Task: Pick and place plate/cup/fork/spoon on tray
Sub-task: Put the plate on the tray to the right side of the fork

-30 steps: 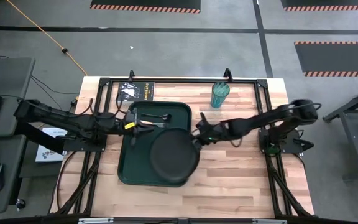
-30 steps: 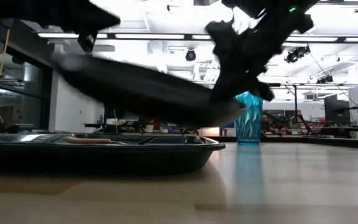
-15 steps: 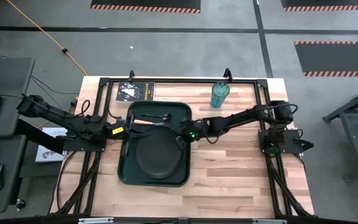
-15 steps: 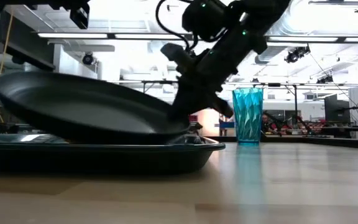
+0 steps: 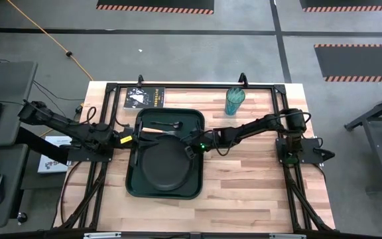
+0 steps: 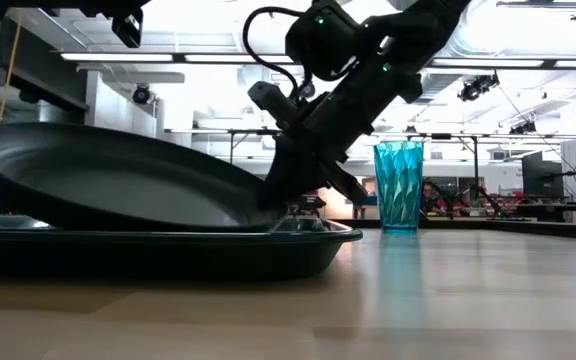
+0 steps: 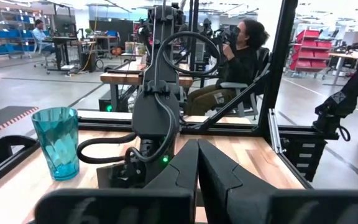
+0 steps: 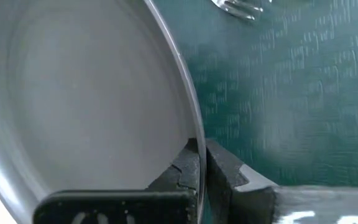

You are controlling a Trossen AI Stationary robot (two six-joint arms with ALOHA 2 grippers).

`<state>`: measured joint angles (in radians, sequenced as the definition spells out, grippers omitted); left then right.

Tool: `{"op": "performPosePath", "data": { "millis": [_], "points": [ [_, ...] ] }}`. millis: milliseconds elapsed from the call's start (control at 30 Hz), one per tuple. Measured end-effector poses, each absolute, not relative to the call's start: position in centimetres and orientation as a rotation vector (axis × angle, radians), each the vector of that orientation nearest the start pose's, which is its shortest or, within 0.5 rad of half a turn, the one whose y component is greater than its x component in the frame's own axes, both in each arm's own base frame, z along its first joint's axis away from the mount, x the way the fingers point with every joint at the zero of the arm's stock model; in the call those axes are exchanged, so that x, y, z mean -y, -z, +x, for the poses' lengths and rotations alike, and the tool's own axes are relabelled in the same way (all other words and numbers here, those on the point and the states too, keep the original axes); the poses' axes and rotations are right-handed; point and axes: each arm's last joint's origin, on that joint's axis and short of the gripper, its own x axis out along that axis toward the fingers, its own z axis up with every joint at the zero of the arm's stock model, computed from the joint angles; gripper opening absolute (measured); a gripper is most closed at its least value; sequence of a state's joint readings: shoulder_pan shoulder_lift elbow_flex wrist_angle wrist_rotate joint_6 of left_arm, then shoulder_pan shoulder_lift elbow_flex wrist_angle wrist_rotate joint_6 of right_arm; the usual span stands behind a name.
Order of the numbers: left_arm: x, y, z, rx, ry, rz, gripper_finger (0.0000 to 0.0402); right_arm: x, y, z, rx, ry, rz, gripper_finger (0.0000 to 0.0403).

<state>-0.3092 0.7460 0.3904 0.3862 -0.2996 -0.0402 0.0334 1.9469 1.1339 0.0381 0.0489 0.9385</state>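
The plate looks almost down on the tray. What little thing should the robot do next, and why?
Probably lower it a bit more, then let go. The right gripper pinches the plate rim, and in the low view the plate sits tilted, its far side raised above the tray. The cup waits on the table.

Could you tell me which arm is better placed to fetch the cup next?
Probably right: its gripper sits nearer the cup, though it is clamped on the plate. The left gripper is farther, across the tray.
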Motion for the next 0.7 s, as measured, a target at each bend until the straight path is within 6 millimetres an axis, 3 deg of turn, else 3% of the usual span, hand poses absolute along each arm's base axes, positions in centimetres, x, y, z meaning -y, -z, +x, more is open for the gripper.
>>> {"op": "performPosePath", "data": {
  "millis": [167,500,700],
  "points": [
    [4.42,-25.65,16.65,0.028,0.01,-0.049,0.0,-1.19,-14.5,39.81,-0.704,0.371,0.855,0.0013],
    [4.42,-25.62,16.65,0.027,0.01,-0.049,0.0,-1.21,-14.52,39.83,-0.708,0.354,0.832,0.0104],
    [4.42,-25.62,16.65,0.027,0.01,-0.049,0.0,-1.27,-14.94,40.21,-0.662,0.311,0.838,0.0132]
  ]
}}
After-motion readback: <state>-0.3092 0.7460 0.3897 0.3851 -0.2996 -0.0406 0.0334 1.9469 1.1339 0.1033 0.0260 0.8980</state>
